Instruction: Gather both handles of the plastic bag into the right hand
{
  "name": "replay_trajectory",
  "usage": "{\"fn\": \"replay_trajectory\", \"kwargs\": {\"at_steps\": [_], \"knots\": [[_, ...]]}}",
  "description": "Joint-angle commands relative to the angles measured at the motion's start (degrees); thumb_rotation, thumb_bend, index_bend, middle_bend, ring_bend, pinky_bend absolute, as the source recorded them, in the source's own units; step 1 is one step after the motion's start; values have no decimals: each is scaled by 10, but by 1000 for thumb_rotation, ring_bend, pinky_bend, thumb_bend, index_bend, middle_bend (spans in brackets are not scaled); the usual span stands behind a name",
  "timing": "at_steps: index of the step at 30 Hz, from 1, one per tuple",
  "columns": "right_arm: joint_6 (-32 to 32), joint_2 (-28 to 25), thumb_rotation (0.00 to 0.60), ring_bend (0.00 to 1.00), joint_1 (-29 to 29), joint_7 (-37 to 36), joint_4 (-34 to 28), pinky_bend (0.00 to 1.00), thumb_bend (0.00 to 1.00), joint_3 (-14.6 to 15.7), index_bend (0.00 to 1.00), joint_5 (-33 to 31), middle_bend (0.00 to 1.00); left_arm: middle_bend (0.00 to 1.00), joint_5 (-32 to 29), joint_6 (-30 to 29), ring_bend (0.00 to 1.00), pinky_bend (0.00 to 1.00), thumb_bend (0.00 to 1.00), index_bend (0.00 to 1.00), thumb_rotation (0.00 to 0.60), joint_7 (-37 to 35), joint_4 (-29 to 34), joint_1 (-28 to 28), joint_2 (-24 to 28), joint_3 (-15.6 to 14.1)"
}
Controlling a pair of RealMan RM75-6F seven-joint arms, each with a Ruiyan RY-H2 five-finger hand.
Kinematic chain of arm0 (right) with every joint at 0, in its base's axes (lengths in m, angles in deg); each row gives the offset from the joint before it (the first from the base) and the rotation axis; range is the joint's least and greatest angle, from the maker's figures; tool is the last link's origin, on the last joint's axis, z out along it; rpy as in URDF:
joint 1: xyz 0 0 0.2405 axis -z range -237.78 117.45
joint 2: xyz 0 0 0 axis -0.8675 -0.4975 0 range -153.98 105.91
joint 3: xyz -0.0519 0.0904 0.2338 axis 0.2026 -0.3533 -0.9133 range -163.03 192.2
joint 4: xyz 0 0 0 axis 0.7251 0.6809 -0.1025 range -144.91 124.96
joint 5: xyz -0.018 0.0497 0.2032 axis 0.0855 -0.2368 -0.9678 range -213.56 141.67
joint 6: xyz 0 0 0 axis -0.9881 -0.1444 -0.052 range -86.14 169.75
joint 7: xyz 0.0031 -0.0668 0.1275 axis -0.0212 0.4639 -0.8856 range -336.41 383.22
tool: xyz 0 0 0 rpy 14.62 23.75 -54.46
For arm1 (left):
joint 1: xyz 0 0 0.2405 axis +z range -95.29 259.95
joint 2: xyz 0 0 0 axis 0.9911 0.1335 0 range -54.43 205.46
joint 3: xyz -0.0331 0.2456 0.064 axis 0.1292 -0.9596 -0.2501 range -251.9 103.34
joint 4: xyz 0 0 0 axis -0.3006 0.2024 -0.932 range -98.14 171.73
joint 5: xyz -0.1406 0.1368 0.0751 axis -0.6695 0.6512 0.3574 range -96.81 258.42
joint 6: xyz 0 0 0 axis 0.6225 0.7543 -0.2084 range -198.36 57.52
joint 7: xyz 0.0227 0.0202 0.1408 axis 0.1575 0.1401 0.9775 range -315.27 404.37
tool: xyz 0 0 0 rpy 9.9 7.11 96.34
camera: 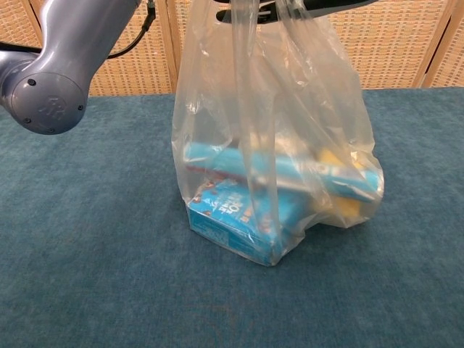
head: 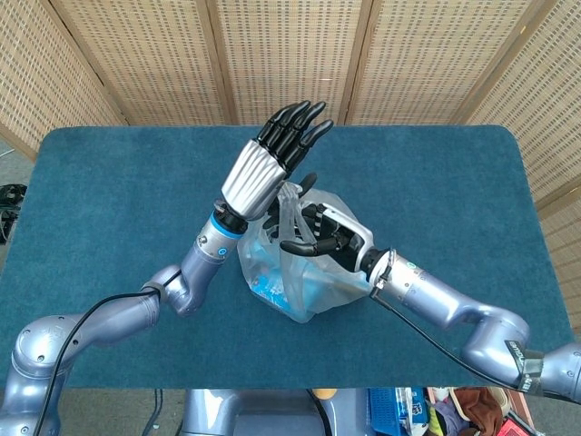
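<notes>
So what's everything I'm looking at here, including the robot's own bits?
plastic bag: one, clear, standing mid-table, its handles pulled up at the hands
boxes: at least two, blue, lying inside the bag; exact count unclear
yellow item: one, inside the bag beside the boxes
table: one, covered in blue-green cloth
wicker screen: tan panels behind the table
left hand: silver and black, fingers straight and raised above the bag, holding a bag handle by the thumb
right hand: black and white, fingers curled at the handles

Evenly and brightly lit in both views, sharply focused, with soft glare on the clear crinkled plastic bag (camera: 275, 145) and only faint shadows.
</notes>
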Motion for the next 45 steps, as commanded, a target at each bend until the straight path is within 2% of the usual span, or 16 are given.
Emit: {"fn": "replay_trajectory", "kwargs": {"at_steps": [1, 21, 23, 26, 29, 32, 38, 45], "knots": [[4, 4, 600, 173, 3, -4, -1, 182, 279, -4, 312, 6, 357, 0, -2, 2, 42, 109, 413, 0, 600, -1, -2, -1, -1, 0], [25, 16, 600, 224, 26, -56, 0, 194, 280, -18, 311, 68, 357, 0, -25, 26, 42, 110, 401, 0, 600, -5, -15, -12, -9, 5], [22, 13, 600, 224, 28, -66, 2, 194, 280, -18, 311, 77, 357, 0, -27, 27, 40, 110, 354, 0, 600, -9, -15, -11, -9, 5], [18, 12, 600, 227, 30, -78, 5, 194, 282, -16, 311, 84, 358, 0, -29, 29, 10, 95, 175, 0, 600, -12, -14, -10, -7, 5], [13, 9, 600, 229, 31, -90, 7, 194, 284, -12, 312, 94, 357, 0, -33, 37, 0, 39, 69, 0, 600, -9, -7, -8, -2, 2], [4, 4, 600, 235, 32, -112, 8, 196, 285, -6, 315, 111, 358, 0, -44, 61, 0, 2, 43, 0, 600, 8, 12, -3, 12, -1], [-19, -9, 600, 248, 28, -155, 13, 197, 286, 14, 321, 149, 367, 0, -63, 91, 0, 0, 26, 0, 600, 28, 61, 10, 44, -2], [-49, -22, 600, 252, 16, -203, 23, 198, 287, 48, 322, 188, 371, 0, -68, 120, 0, 0, 2, 0, 600, 13, 101, 23, 88, -9]]}}
